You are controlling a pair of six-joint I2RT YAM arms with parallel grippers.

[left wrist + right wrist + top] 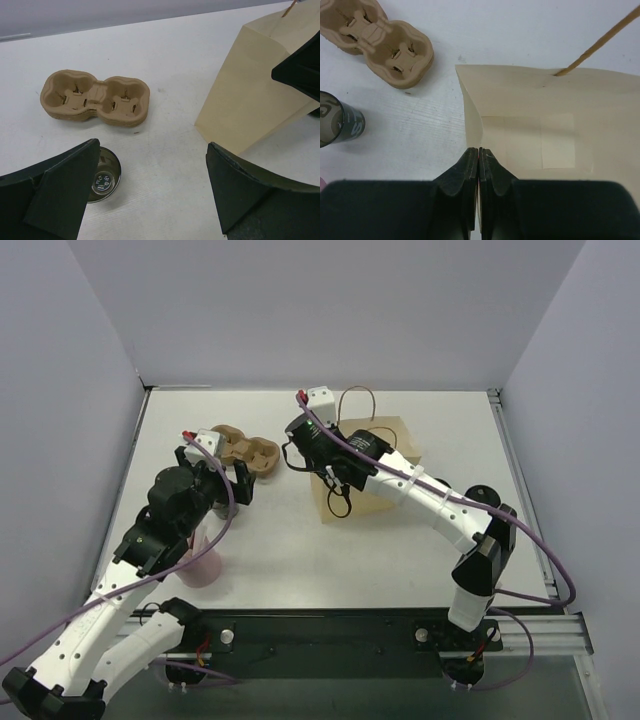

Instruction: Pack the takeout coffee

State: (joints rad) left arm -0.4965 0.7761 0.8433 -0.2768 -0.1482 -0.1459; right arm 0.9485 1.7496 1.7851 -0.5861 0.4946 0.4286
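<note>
Pink cup [200, 566] was seen farthest left, partly under the left arm. The left gripper [152, 149] was held spread wide above the table [165, 45], with nothing between its fingers [60, 200]. The takeout coffee [103, 176] was found on the table just beside the left-hand finger (partly hidden by it), near the pulp tray [95, 97]. Farther right, the paper bag [247, 100] was pinched at its rim by the clenched right gripper [479, 154].
</note>
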